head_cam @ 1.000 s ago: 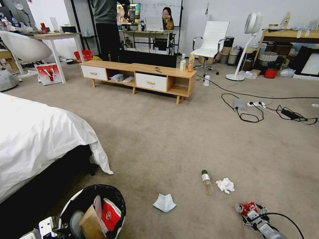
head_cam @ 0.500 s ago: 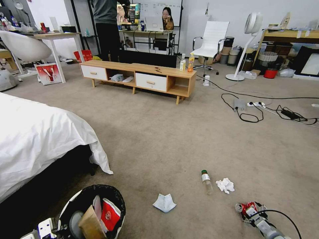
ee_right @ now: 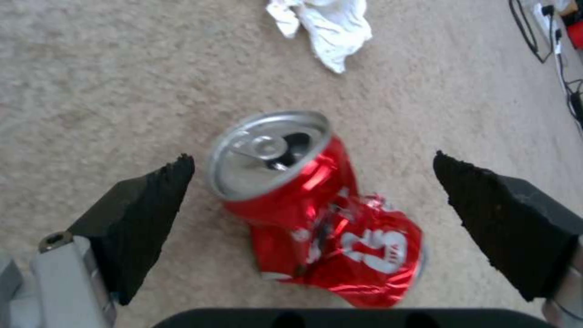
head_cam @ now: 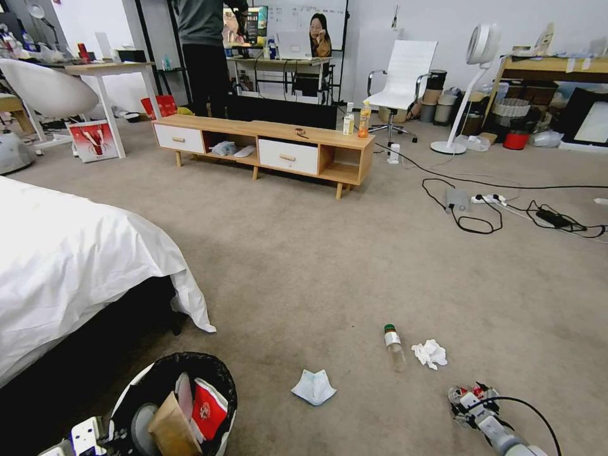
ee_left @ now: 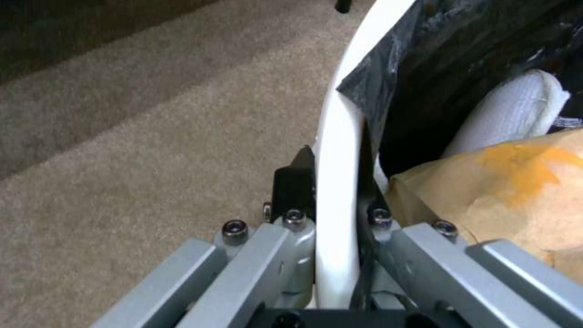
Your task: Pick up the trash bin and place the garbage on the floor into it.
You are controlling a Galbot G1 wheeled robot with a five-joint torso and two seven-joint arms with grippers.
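Note:
The trash bin (head_cam: 218,373), white with a black bag, hangs low at the near left with my left gripper (ee_left: 334,182) shut on its white rim (ee_left: 334,123). Inside it lie a brown cardboard piece (head_cam: 170,432) and a red-white packet (head_cam: 208,410). On the floor (head_cam: 329,266) at the near right lies a crushed red can (ee_right: 316,214). My right gripper (ee_right: 309,158) is open, one finger on each side of the can. A small green-capped bottle (head_cam: 394,345), a crumpled tissue (head_cam: 430,353) and a pale face mask (head_cam: 313,386) lie on the carpet nearby.
A bed with a white sheet (head_cam: 63,266) fills the left side. A low wooden bench (head_cam: 266,145) stands ahead, with drink bottles on it. Cables and a power strip (head_cam: 494,202) trail across the floor at the right. A fan and an office chair stand behind.
My right gripper has slid forward and down over the can, which now shows less in the head view. The bin has shifted very slightly.

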